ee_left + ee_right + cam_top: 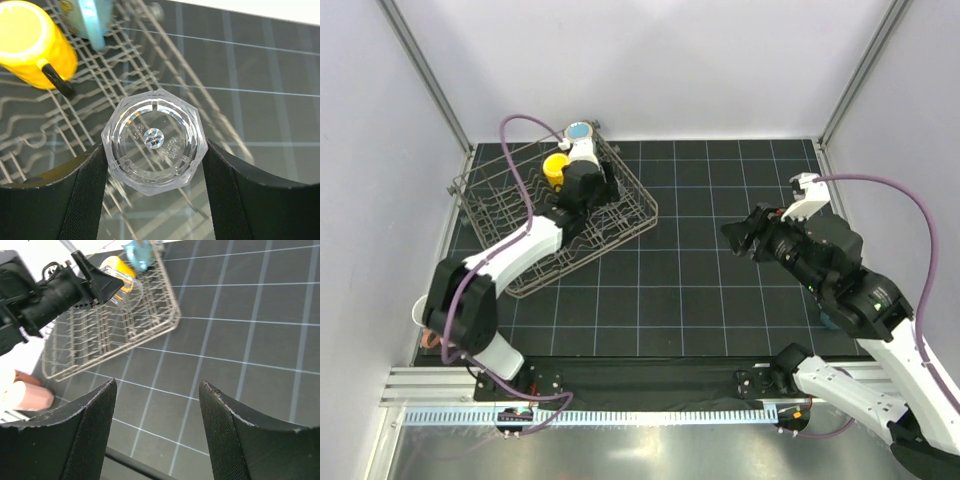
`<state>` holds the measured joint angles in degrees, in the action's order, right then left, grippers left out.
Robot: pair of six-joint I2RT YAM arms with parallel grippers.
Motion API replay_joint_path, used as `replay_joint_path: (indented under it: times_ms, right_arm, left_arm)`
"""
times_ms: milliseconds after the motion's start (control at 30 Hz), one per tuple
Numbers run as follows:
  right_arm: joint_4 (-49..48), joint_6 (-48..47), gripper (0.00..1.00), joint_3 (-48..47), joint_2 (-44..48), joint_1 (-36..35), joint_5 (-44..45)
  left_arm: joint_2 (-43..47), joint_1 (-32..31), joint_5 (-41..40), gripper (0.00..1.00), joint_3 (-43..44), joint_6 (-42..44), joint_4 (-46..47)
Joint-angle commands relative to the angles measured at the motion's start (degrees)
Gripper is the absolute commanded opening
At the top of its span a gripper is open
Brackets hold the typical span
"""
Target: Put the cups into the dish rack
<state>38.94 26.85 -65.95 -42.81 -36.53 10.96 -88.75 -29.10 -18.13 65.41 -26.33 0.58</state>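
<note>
Left jaws clamp clear tumbler [154, 142] | dish rack [490, 206]: yellow mug [556, 168], light-blue cup [580, 131]

Left arm [520, 250] stretches forward, left gripper [155, 150] clamping the tumbler [152, 120] — right arm [860, 300] folded at the elbow, right gripper [157, 384] aimed leftward, jaws apart, empty.

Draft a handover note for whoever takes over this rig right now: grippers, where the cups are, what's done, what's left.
Left gripper: shut on the clear faceted tumbler, base up, over the grey wire dish rack.
Right gripper: open, empty, above the black grid mat.
Done: yellow mug and light blue cup sit at the rack's far end.
Left: set the tumbler in the rack; salmon-pink cups wait outside it at the mat's left edge.
</note>
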Motion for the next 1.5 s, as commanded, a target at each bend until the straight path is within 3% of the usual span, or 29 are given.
replay_joint_path:
  times_ms: [0,200,600,800,1200,1333,1467]
  right_arm:
    - [8.61,-1.81,0.68,-3.57,-0.26,0.23,5.47]
    - [10.02,0.56,0.68,-4.54,1.93,0.15,5.12]
    - [8.44,2.68,0.68,-2.16,5.01,0.15,4.86]
    - [6.77,2.24,0.68,-3.74,4.22,0.23,3.28]
    - [7.64,3.38,0.68,-2.25,6.95,0.15,3.1]
    - [7.91,3.47,0.68,-1.9,6.6,0.15,2.75]
    - [8.08,3.73,0.68,-1.2,6.42,0.24,2.66]
  left_arm:
    - [-4.39,0.45,-7.88,0.0,4.9,6.2,8.29]
    - [-13.01,1.33,-11.49,0.0,9.65,6.73,10.22]
    - [-21.81,4.75,-8.06,0.0,14.66,4.01,14.71]
    - [-27.17,4.93,-7.01,0.0,21.85,4.27,8.92]
    - [-30.08,4.93,-9.64,0.01,23.8,4.35,5.49]
    - [-31.57,5.02,-9.82,0.11,24.77,4.88,4.7]
    - [-31.66,5.28,-9.2,0.34,25.29,4.71,4.17]
